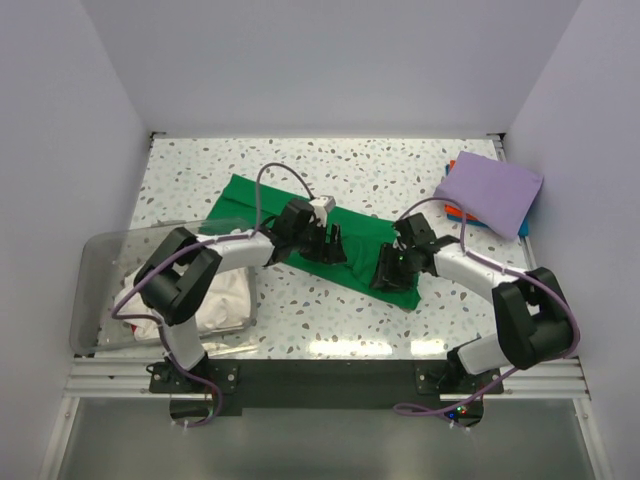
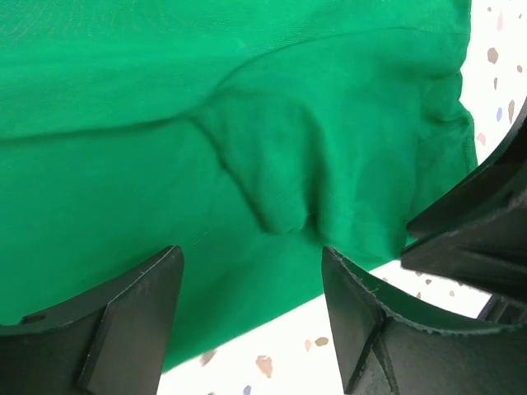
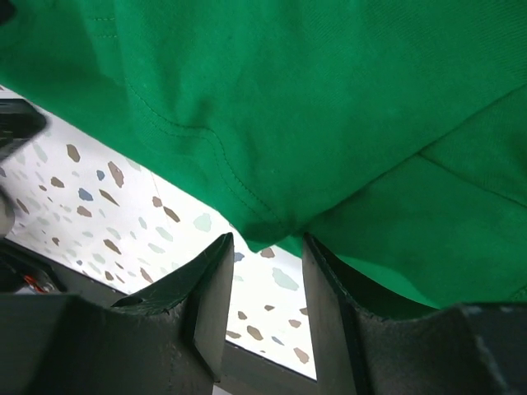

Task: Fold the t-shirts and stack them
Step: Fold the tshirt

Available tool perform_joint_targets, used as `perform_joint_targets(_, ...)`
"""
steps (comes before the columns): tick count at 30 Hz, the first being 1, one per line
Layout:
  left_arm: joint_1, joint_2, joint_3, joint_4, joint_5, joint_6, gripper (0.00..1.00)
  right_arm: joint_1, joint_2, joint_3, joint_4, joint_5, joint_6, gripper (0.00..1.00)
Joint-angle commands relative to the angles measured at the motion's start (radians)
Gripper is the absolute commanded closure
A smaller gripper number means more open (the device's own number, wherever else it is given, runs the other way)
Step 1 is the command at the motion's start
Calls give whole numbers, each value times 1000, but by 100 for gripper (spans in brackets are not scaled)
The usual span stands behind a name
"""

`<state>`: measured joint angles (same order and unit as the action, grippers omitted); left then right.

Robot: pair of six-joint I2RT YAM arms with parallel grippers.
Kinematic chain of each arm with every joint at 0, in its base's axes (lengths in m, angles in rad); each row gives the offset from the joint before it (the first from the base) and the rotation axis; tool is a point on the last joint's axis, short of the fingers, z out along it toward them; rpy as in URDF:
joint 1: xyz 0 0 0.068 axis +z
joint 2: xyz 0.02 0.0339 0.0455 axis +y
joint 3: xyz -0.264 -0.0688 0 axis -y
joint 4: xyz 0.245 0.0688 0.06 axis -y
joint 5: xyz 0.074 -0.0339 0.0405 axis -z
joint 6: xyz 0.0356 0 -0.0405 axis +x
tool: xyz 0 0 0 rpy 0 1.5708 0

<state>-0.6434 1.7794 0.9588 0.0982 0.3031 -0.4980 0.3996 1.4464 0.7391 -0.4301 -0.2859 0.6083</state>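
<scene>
A bright green t-shirt [image 1: 245,200] lies spread slantwise on the speckled table [image 1: 330,320]. My left gripper [image 1: 325,245] is open and sits low over the shirt's near edge; in the left wrist view [image 2: 249,248] rumpled green cloth [image 2: 247,99] lies just ahead of the open jaws. My right gripper [image 1: 388,272] is open at the shirt's near right corner; in the right wrist view [image 3: 268,237] a corner of green cloth [image 3: 329,99] hangs at the fingertips. A folded lavender t-shirt [image 1: 490,190] lies at the back right. White t-shirts [image 1: 225,295] lie in the bin.
A clear plastic bin [image 1: 95,290] stands at the near left beside the left arm. Something red and blue [image 1: 458,212] pokes out from under the lavender shirt. White walls enclose the table on three sides.
</scene>
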Motion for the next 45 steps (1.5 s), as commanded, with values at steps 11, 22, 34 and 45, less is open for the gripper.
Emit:
perform_joint_targets(11,-29,95,110,24,-10,-57,33,15,51,3,62,-1,21,73)
perform_joint_targets(22,-71,130,175,-29,-62,-50,42,15,-32,22,-21,63,16,85)
perform_joint_targets(34,-104,167,248,-180,-185,-42,59,16,-63,26,-32,71,21,83)
perform_joint_targets(45,-116,190,261,-184,-170,-51,61,15,-77,13,-35,73,21,81)
